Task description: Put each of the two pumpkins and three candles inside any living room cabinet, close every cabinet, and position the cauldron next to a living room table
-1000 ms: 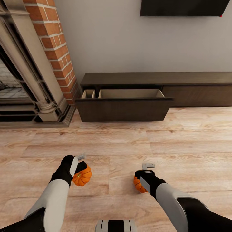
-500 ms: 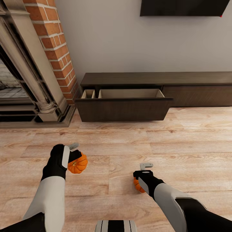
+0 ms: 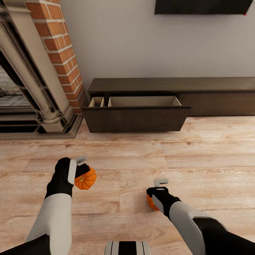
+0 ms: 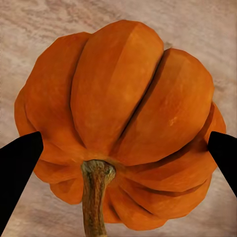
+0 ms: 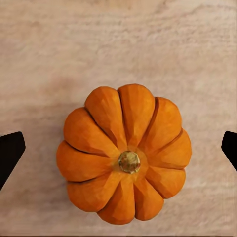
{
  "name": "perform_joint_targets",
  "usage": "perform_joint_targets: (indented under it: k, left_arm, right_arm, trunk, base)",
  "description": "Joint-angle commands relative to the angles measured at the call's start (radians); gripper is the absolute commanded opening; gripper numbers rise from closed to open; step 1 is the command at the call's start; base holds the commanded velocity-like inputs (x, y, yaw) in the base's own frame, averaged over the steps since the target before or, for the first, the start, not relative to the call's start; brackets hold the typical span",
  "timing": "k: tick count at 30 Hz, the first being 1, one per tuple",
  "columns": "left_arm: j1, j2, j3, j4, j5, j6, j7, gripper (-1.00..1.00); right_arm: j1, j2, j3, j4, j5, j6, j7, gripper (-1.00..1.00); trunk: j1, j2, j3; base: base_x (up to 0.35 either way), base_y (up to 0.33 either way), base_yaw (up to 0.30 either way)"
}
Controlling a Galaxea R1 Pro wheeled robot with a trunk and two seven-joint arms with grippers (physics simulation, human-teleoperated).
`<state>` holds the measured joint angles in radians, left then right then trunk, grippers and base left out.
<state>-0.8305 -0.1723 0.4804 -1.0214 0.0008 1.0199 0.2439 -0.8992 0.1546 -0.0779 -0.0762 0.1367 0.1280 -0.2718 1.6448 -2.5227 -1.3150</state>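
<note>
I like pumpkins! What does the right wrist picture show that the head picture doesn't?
Right wrist view: the ribbed orange pumpkin seen from the top, stem in the middle, with the black fingertips of the right pincer wide of it. Head view: the dark-brown wooden cabinet with its drawer open, and the red-brick fireplace. Both: that pumpkin and the light wood-plank floor.

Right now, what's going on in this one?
The robot stands on the wood floor facing the dark cabinet, whose left drawer is pulled open, with nothing visible inside from this angle. The left gripper holds one pumpkin off the floor, its fingertips against the pumpkin's sides in the left wrist view. The right gripper is over the second pumpkin, fingers spread wide of it in the right wrist view. Neither pumpkin is in the drawer yet.
</note>
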Motion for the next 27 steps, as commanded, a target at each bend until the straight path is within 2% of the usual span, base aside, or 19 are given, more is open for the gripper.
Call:
perform_joint_targets:
  k: [1,14,23,27]
  left_arm:
    - [-0.001,-0.001,0.002,-0.009,0.003,0.004,0.001,-1.0]
    - [-0.007,-0.002,-0.007,-0.055,0.007,0.008,0.001,-1.0]
    - [-0.009,-0.002,-0.005,-0.057,0.009,0.006,0.001,-1.0]
    - [-0.009,-0.002,-0.005,-0.057,0.011,0.006,0.001,-1.0]
  right_arm:
    - [0.0,0.001,-0.008,-0.002,0.011,0.007,-0.003,1.0]
    - [0.0,0.0,-0.008,-0.002,0.011,0.007,-0.002,1.0]
    - [0.0,0.0,-0.008,-0.003,0.011,0.007,-0.002,1.0]
    - [-0.001,-0.001,-0.009,-0.003,0.011,0.007,-0.002,1.0]
  trunk:
    - [0.0,-0.001,-0.005]
    - [0.006,-0.004,-0.055]
    - [0.006,-0.004,-0.055]
    - [0.007,-0.004,-0.063]
  base:
    - [0.0,0.0,0.0]
    - [0.0,0.0,0.0]
    - [0.0,0.0,0.0]
    - [0.0,0.0,0.0]
